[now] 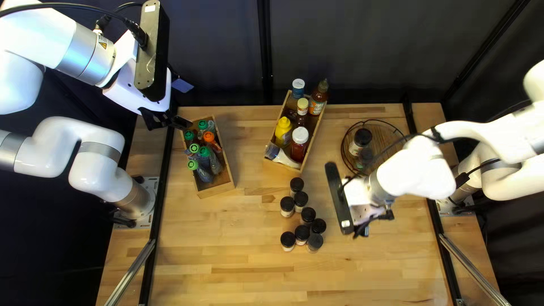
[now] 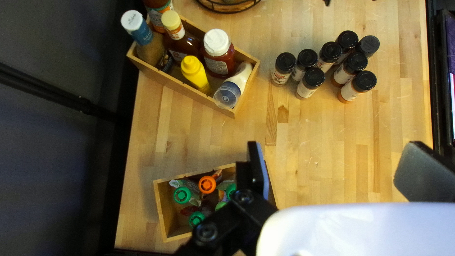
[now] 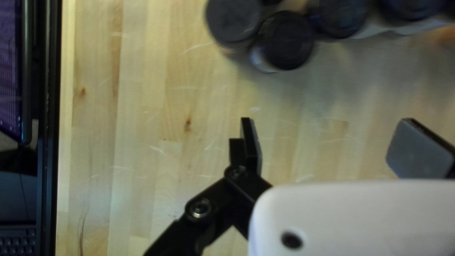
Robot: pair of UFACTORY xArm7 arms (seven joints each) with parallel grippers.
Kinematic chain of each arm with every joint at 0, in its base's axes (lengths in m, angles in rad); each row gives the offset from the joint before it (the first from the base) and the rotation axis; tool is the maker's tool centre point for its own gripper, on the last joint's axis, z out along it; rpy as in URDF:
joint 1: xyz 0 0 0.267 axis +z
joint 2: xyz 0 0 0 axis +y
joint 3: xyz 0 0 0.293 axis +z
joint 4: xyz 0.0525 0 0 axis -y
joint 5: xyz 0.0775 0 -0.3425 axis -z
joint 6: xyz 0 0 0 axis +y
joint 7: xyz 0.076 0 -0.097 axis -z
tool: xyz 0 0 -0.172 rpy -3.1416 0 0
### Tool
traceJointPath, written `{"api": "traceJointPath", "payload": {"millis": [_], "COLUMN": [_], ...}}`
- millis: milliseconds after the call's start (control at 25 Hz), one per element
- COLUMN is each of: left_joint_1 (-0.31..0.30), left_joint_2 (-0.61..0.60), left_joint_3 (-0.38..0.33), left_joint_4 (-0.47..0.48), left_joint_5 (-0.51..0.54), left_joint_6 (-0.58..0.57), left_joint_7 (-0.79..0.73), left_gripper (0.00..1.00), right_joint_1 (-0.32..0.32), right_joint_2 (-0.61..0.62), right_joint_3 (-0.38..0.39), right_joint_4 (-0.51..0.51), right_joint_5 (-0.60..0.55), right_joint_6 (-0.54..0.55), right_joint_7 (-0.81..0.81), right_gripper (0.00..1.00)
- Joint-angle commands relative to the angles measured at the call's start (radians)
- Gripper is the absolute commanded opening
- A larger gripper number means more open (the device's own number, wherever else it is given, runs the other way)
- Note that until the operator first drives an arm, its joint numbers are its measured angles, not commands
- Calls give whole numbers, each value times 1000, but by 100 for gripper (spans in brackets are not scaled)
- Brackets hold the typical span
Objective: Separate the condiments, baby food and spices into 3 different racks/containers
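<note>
Top left view, and the right gripper [image 1: 374, 224] was spread wide, gripping nothing, near eight spice jars [image 1: 301, 198]; the left gripper [image 1: 166, 121], also parted and empty, hung near the pouches [image 1: 209, 136] in their box [image 1: 217, 190]! Condiments [image 1: 300, 135] sat in the middle box [image 1: 314, 141], another jar [image 1: 362, 136] in the wire basket [image 1: 368, 120].

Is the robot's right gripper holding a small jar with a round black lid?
No, the right gripper stands open, with black-lidded jars ahead of it.
</note>
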Motion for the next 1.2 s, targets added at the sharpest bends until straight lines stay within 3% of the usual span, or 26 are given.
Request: {"api": "traceJointPath", "payload": {"millis": [40,160,480,840,1200], "left_joint_1": [0,0,0,0,0], "left_joint_2": [0,0,0,0,0], "left_joint_3": [0,0,0,0,0], "left_joint_4": [0,0,0,0,0], "left_joint_5": [0,0,0,0,0], "left_joint_6": [0,0,0,0,0], "left_joint_7": [0,0,0,0,0], "left_gripper": [100,100,100,100,100], "right_joint_1": [-54,-50,-25,-25,-24], "right_joint_2": [124,190,291,375,364], "right_joint_3": [53,25,-54,-72,-69], "right_joint_4": [9,25,99,206,189], "right_joint_5": [-240,-440,-702,-738,-740], "right_joint_6": [-99,-131,-142,-114,-121], "right_joint_7": [214,387,590,566,564], "right_gripper": [100,100,100,100,100]}}
